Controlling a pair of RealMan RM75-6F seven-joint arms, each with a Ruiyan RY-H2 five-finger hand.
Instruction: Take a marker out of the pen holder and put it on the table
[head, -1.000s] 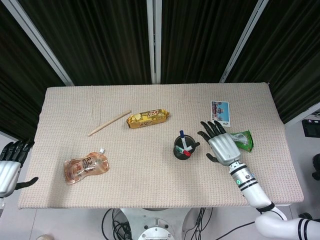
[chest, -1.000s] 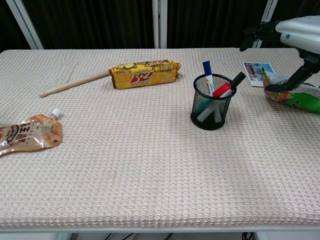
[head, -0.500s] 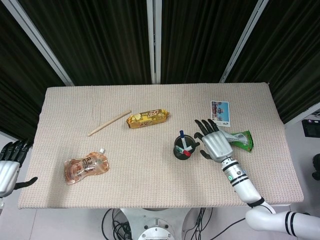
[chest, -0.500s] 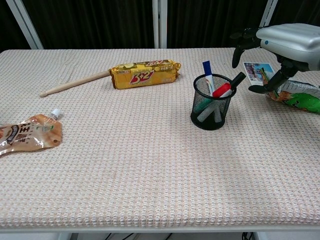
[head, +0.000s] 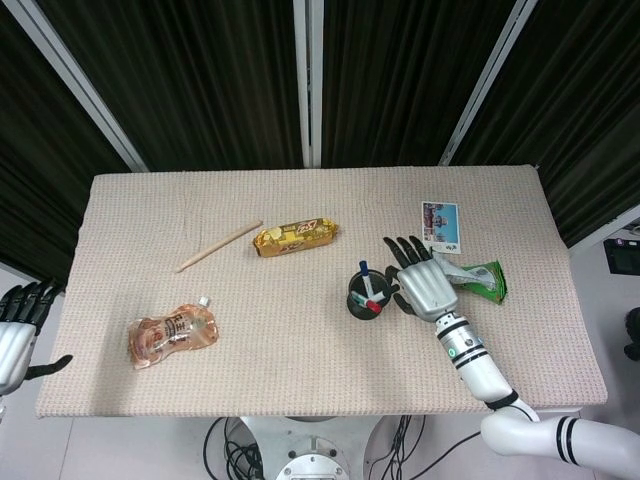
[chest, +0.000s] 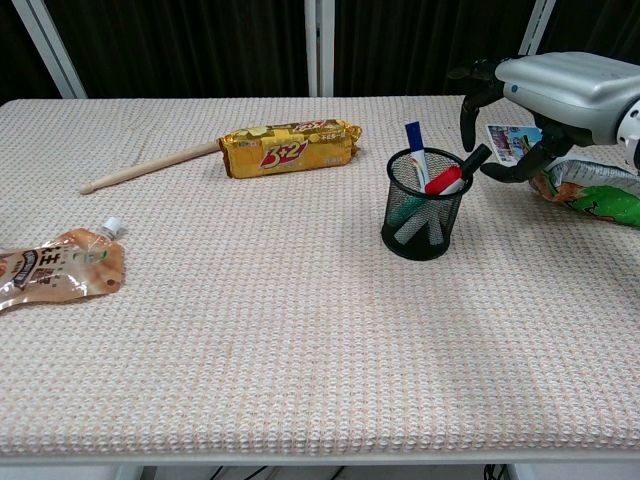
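A black mesh pen holder (head: 366, 297) (chest: 424, 208) stands right of the table's middle, with several markers in it: blue-capped (chest: 415, 140), red-capped (chest: 443, 181) and black-capped (chest: 474, 159) tips show. My right hand (head: 421, 280) (chest: 545, 92) hovers just to the right of the holder, fingers spread and pointing away from me, holding nothing; its thumb (chest: 503, 169) reaches close to the black marker's tip. Off the table's left front corner hangs my left hand (head: 18, 328), fingers apart and empty.
A yellow snack bar (head: 295, 237) and a wooden stick (head: 219, 246) lie at the back left. An orange drink pouch (head: 171, 336) lies front left. A photo card (head: 440, 225) and a green packet (head: 482, 280) lie behind and right of my right hand.
My right hand has moved left toward the pen holder, from over the green packet to right beside the markers. My left hand has stayed almost still.
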